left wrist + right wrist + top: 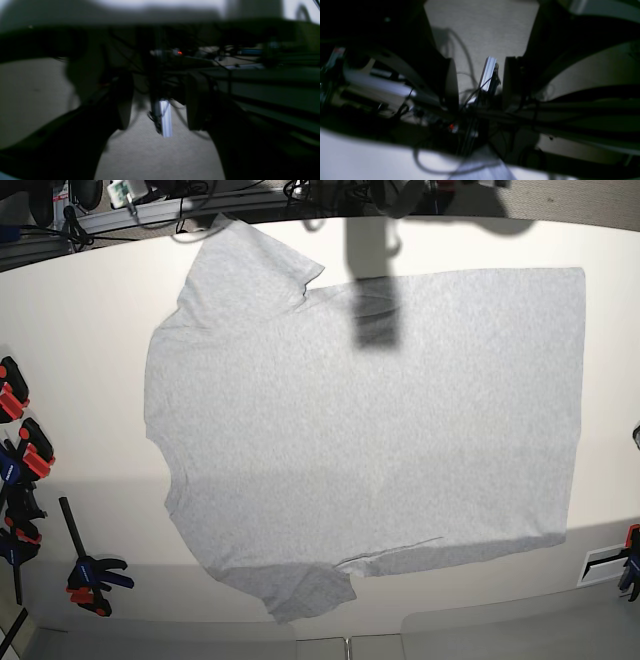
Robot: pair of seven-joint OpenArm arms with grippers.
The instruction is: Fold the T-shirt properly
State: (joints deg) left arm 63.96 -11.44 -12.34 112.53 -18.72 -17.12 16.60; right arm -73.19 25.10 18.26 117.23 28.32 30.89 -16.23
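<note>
Grey T-shirt (370, 430) lies spread flat, plain side up, on the white counter (80, 430), ready for folding. Both end effectors, left (156, 105) and right (480, 82), hang released over carpet, grasping nothing.

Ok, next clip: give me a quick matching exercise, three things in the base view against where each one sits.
Things:
1. T-shirt
2. Clamps
3. Cables

Places:
a. along the table's left edge
b. spread flat across the middle of the table
c. past the table's top edge

Pairs: 1-b, 2-a, 3-c
</note>
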